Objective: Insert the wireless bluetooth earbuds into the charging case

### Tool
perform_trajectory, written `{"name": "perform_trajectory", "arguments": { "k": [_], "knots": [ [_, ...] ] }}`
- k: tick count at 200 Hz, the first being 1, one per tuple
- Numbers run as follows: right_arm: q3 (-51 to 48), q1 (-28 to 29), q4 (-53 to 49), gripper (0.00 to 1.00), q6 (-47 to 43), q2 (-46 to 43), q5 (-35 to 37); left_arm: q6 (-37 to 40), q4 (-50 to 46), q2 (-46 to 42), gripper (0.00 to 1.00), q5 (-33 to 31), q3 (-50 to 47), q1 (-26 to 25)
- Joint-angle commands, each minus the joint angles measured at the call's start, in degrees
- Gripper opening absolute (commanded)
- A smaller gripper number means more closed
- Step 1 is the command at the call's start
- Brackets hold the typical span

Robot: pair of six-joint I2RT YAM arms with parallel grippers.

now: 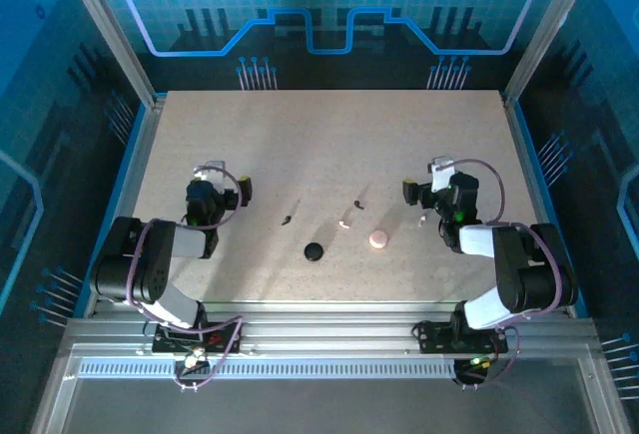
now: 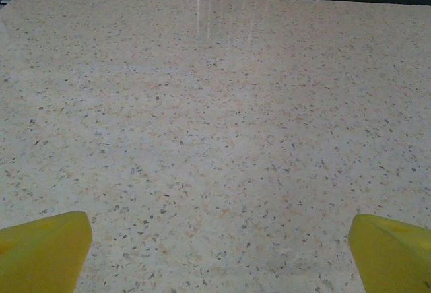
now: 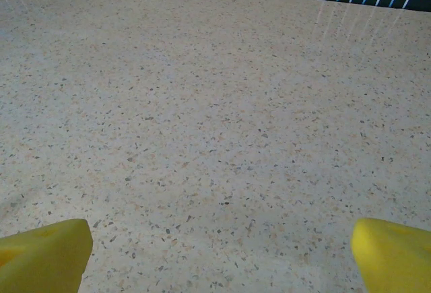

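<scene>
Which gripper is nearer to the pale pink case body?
Right. The right gripper sits just right of the pink case body; the left gripper is far to its left.

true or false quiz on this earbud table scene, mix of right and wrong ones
1. The left gripper and the right gripper both have their fingers wide open with nothing between them. True.
2. The black cap and the pink case body lie apart on the table. True.
3. The pink case body lies nearer the left gripper. False: it lies nearer the right gripper.
4. Every earbud is black. False: a whitish earbud lies loose on the table along with the dark earbuds.
</scene>
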Motion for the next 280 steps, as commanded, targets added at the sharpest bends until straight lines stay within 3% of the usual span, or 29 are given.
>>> {"name": "perform_trajectory", "arguments": {
  "k": [1,208,227,253,280],
  "knots": [
    [0.9,0.0,-0.3,1.00,0.0,0.2,-0.2,0.5,-0.2,-0.8,0.99,1.7,1.1,0.7],
    [2.0,-0.6,-2.9,1.00,0.2,-1.0,-1.1,0.0,-0.5,-1.2,0.99,0.7,1.2,0.9],
    [3.7,-0.6,-8.9,1.00,0.6,-4.6,-1.0,0.5,-8.0,-6.4,0.99,1.5,3.0,0.7],
    [9.1,-0.6,-25.7,1.00,0.2,-11.3,-4.0,0.6,-23.0,-15.1,0.96,1.9,7.9,-1.0],
    [17.6,-0.1,-47.5,1.00,4.5,-16.7,-1.8,-0.7,-39.4,-19.6,0.90,-0.7,16.4,-7.3]
  ]
}}
